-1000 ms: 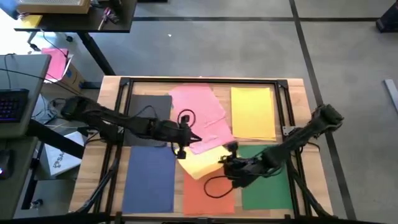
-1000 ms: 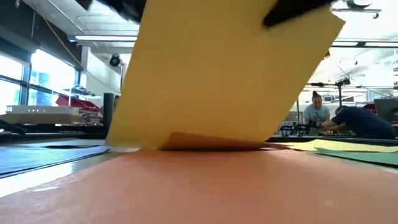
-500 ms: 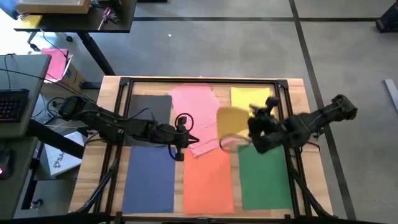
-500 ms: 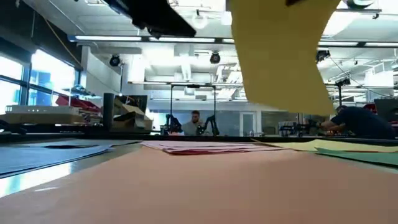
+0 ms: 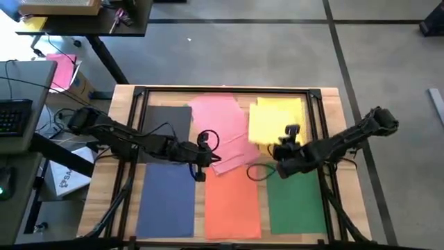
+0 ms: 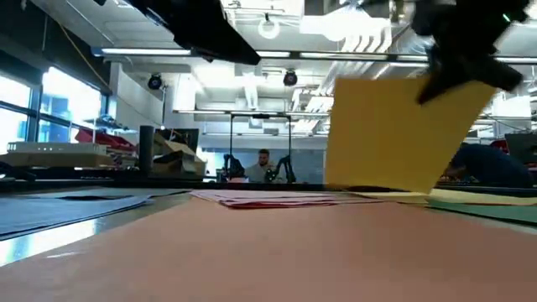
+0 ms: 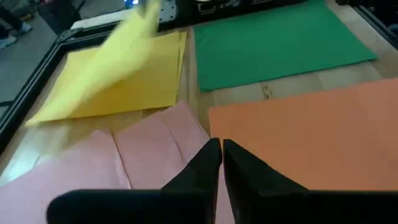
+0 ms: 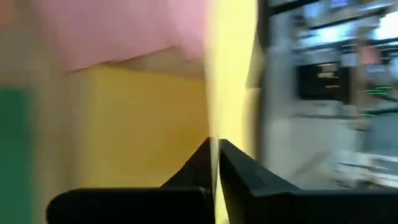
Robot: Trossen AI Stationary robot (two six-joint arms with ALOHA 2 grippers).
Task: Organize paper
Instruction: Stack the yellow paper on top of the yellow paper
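Coloured paper sheets lie flat on the table: dark grey (image 5: pixel 166 125), blue (image 5: pixel 166 198), orange (image 5: pixel 232 201), green (image 5: pixel 295 201), pink (image 5: pixel 222 125) and yellow (image 5: pixel 288 111) at the far right. My right gripper (image 5: pixel 277 147) is shut on a second yellow sheet (image 6: pixel 403 134), which stands tilted over the flat yellow one. My left gripper (image 7: pixel 221 155) is shut over the near corner of the pink sheets (image 7: pixel 155 162), raised above them in the low view. My right gripper pinches the loose yellow sheet by its edge (image 8: pixel 213 118) between its two fingers, at the sheet's upper corner (image 6: pixel 457 84). The sheet hangs tilted below the fingers. Its lower edge (image 6: pixel 377 186) reaches down to the flat yellow sheet at the table's far right.
A black frame rail (image 5: pixel 229 90) runs round the table. Cable loops hang by each wrist (image 5: pixel 207 133) (image 5: pixel 258 171). A desk with a keyboard (image 5: pixel 14 114) stands left of the table. People (image 6: pixel 264 164) work in the room behind.
My right gripper has lifted the loose yellow sheet off the orange sheet, carried it up and toward the table's far right, then come down a little. The sheet swung clear of the table; its lower edge now meets the flat yellow sheet.
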